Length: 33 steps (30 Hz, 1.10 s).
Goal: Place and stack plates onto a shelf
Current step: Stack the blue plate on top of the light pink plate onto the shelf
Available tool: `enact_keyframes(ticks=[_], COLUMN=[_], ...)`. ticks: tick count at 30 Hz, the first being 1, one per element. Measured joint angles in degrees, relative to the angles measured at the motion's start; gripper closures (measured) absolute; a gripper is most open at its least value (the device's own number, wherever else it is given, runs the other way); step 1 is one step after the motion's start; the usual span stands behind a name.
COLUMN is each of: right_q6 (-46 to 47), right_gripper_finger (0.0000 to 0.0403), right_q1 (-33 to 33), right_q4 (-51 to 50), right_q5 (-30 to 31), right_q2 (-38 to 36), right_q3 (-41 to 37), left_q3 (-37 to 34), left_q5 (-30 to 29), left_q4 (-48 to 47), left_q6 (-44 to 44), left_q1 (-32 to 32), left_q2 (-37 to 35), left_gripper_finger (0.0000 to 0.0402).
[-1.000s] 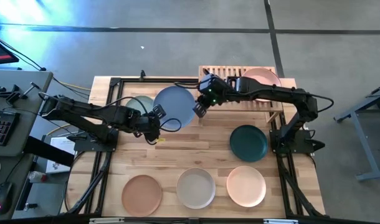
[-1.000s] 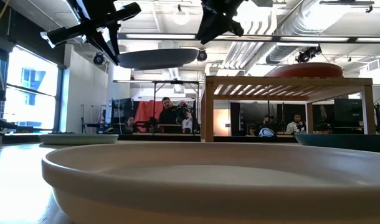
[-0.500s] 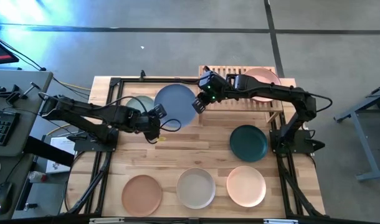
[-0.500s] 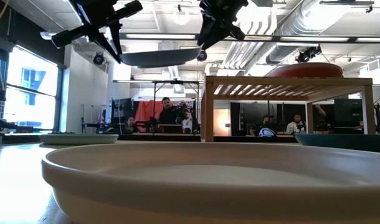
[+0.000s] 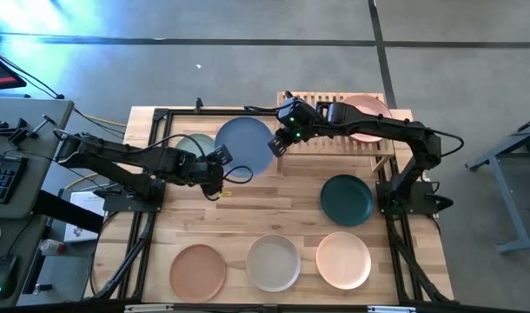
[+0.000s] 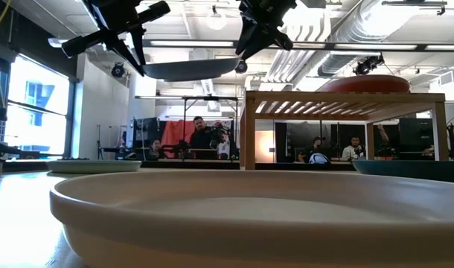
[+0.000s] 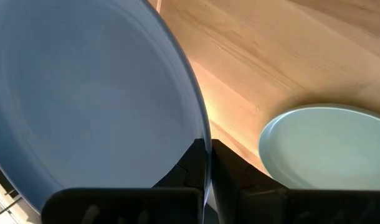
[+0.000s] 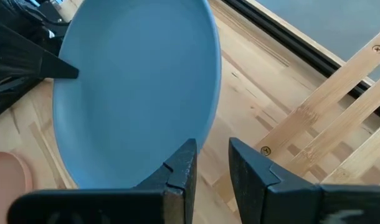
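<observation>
We are noting, upper centre of the frame, the right gripper point(image 5: 280, 143) having closed in, jaws parted, not yet gripping the blue plate point(image 5: 244, 146) that the left gripper point(image 5: 220, 162) is clamping aloft beside the shelf point(image 5: 321, 143), suggesting a handover.

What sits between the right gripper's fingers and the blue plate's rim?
Nothing: the right wrist view shows the right gripper open beside the blue plate, tabletop and shelf slats behind.

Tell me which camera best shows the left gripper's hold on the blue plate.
Left wrist view: the left gripper pinches the blue plate at its rim. High view shows only the plate above the table; low view its underside; right wrist view shows the right gripper open beside it.
</observation>
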Motion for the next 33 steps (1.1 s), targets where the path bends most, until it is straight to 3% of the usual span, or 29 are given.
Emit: enact_keyframes(ticks=[33], right_q6=[3.6], right_gripper_finger=[0.0342], right_q1=[1.6], right_q4=[0.6], right_q5=[0.9], right_q2=[2.1], right_q3=[0.0], left_q3=[0.0], left_q5=[0.0], left_q4=[3.2], left_q6=[0.2], left_q1=[0.0], left_q2=[0.0], left_gripper_finger=[0.0401])
